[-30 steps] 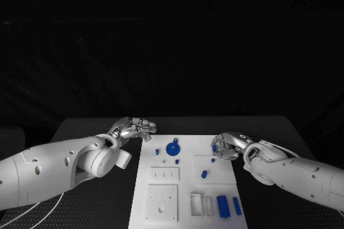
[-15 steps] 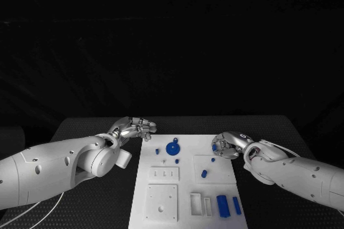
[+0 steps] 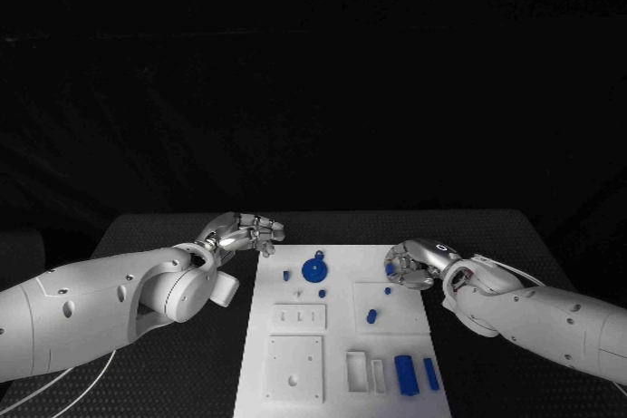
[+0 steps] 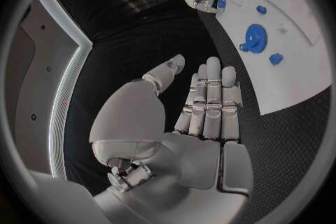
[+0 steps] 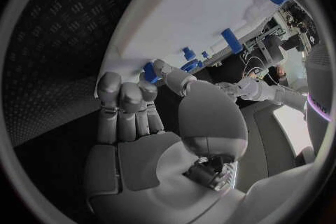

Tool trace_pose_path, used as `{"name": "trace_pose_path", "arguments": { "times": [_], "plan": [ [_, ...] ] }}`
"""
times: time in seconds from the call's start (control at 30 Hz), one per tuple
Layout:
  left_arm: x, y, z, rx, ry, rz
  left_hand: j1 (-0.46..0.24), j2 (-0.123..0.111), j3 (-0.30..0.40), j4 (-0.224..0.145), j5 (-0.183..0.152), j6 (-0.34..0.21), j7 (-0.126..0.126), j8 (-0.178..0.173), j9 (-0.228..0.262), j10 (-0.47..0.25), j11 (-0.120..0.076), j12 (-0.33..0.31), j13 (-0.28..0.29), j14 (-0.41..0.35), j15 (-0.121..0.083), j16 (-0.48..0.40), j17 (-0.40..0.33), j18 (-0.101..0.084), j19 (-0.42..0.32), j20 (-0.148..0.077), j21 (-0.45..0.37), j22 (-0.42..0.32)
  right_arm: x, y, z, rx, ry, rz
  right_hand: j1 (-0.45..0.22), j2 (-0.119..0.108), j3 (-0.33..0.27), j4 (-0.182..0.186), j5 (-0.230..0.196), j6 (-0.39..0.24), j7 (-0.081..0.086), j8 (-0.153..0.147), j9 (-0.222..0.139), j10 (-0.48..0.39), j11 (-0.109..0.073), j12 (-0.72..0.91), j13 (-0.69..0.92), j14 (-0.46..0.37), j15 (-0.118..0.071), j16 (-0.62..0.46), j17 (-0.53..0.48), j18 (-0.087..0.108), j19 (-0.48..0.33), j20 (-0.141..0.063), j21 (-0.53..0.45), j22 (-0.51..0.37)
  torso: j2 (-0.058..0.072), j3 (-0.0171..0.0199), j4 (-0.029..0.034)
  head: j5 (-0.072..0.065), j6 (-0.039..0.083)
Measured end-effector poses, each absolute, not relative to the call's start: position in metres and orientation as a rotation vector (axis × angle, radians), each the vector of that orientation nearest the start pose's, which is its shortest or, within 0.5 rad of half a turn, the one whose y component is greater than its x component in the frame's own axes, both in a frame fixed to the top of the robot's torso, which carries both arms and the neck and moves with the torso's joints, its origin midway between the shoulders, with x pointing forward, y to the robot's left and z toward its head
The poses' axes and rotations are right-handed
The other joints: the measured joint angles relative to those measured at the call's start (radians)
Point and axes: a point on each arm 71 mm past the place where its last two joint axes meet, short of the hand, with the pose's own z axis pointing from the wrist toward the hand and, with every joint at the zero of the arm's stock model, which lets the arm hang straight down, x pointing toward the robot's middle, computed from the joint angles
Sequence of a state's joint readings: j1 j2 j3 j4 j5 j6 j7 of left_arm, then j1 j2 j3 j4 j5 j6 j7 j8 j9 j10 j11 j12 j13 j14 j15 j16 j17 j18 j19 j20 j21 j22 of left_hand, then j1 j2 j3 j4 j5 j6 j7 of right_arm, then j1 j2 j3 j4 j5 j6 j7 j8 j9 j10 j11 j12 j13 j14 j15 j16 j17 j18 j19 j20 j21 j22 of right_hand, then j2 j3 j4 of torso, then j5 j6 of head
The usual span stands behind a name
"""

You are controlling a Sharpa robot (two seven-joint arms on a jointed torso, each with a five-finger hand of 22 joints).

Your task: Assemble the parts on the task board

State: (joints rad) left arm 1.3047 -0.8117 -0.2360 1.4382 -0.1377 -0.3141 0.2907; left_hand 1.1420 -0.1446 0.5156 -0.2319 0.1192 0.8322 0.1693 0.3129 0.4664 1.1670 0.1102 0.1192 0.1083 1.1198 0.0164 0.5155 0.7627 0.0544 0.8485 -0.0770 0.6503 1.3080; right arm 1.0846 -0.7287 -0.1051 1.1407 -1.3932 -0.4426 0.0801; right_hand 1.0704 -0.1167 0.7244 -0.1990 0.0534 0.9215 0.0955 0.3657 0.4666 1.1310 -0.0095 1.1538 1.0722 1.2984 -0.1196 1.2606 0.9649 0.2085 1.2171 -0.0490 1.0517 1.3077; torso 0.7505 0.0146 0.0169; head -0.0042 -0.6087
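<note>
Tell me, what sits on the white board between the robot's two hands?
In the head view, a blue gear stands on the task board between the left hand and the right hand, with a small blue peg beside it.

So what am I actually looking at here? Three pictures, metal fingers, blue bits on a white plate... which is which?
It is one robot with two white arms, seen by three cameras at one moment. The square picture is taken from its head, looking down at a black table. The two round ones come from cameras at its wrists, each looking along its own palm.

The left hand hovers beside the board's far left corner, fingers partly curled, holding nothing. The right hand is at the far right edge of the task board, its fingertips closed on a small blue part; the right wrist view shows this too.

On the board lie a blue gear, small blue pegs, and two long blue blocks near the front.
</note>
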Motion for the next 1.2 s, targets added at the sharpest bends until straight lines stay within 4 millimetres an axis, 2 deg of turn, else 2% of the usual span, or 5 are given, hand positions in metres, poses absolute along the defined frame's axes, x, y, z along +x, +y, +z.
{"name": "trace_pose_path", "arguments": {
  "times": [0.4,0.6,0.83,1.0,1.2],
  "plan": [
    [0.498,0.222,-0.207,-0.960,1.644,-1.310,-0.009,0.009,0.000,0.000,0.000,0.009,-0.002,0.000,0.008,0.023,0.006,0.005,0.010,0.000,0.000,-0.004,0.004,0.000,0.000,0.000,0.000,0.000,0.507,-0.251,-0.275,-0.077,1.673,0.554,0.000,0.000,0.012,-0.012,0.000,0.002,-0.002,0.006,0.007,0.004,-0.004,0.000,0.000,0.000,-0.001,0.000,0.001,0.000,0.000,0.000,0.000,0.000,0.000,0.0000,-0.0005,0.000,0.000],
    [0.498,0.221,-0.207,-0.953,1.657,-1.309,-0.030,0.029,-0.003,0.020,0.000,0.034,-0.013,0.012,0.013,0.053,-0.008,0.017,0.020,0.000,0.000,-0.012,0.009,0.000,0.000,0.000,0.004,0.000,0.504,-0.248,-0.270,-0.069,1.664,0.558,0.000,0.000,0.018,-0.013,0.000,0.004,-0.004,0.006,0.008,0.004,-0.004,0.000,0.000,0.004,-0.005,0.000,0.002,0.000,0.000,0.000,0.000,0.000,-0.001,0.0005,-0.0018,0.001,0.004],
    [0.500,0.216,-0.210,-0.930,1.720,-1.283,-0.054,0.032,-0.009,0.038,-0.004,0.049,-0.016,0.017,0.015,0.070,-0.016,0.024,0.027,0.000,0.000,-0.012,0.013,-0.001,-0.004,-0.004,0.004,0.000,0.513,-0.228,-0.233,-0.116,1.614,0.551,0.000,0.000,0.021,-0.015,0.000,0.005,-0.005,0.006,0.008,0.005,-0.005,0.000,0.000,0.004,-0.005,0.000,0.002,0.000,0.000,0.001,0.000,0.000,-0.002,0.0005,-0.0038,0.002,0.014],
    [0.500,0.207,-0.210,-0.893,1.804,-1.256,-0.182,0.028,-0.043,0.132,-0.053,0.079,-0.033,0.023,0.016,0.158,-0.058,0.074,0.059,0.048,-0.026,0.027,0.042,0.000,0.012,-0.020,0.022,0.000,0.514,-0.203,-0.212,-0.169,1.608,0.552,0.000,-0.001,0.027,-0.018,0.000,0.005,-0.005,0.006,0.008,0.005,-0.005,0.000,0.000,0.004,-0.005,0.000,0.003,0.000,0.001,0.001,0.003,0.000,-0.005,0.0005,-0.0075,0.005,0.020],
    [0.503,0.194,-0.204,-0.823,1.896,-1.215,-0.261,0.011,-0.072,0.210,-0.064,0.089,-0.043,0.019,0.011,0.224,-0.091,0.130,0.120,0.087,-0.065,0.125,0.107,0.000,0.052,-0.044,0.065,-0.001,0.509,-0.172,-0.203,-0.227,1.626,0.552,0.000,-0.001,0.034,-0.016,0.000,0.005,-0.005,0.006,0.008,0.005,-0.005,0.000,0.000,0.005,-0.003,0.000,0.003,0.001,0.001,0.001,0.003,0.000,-0.011,0.0001,-0.0105,0.013,0.024]
  ]
}}
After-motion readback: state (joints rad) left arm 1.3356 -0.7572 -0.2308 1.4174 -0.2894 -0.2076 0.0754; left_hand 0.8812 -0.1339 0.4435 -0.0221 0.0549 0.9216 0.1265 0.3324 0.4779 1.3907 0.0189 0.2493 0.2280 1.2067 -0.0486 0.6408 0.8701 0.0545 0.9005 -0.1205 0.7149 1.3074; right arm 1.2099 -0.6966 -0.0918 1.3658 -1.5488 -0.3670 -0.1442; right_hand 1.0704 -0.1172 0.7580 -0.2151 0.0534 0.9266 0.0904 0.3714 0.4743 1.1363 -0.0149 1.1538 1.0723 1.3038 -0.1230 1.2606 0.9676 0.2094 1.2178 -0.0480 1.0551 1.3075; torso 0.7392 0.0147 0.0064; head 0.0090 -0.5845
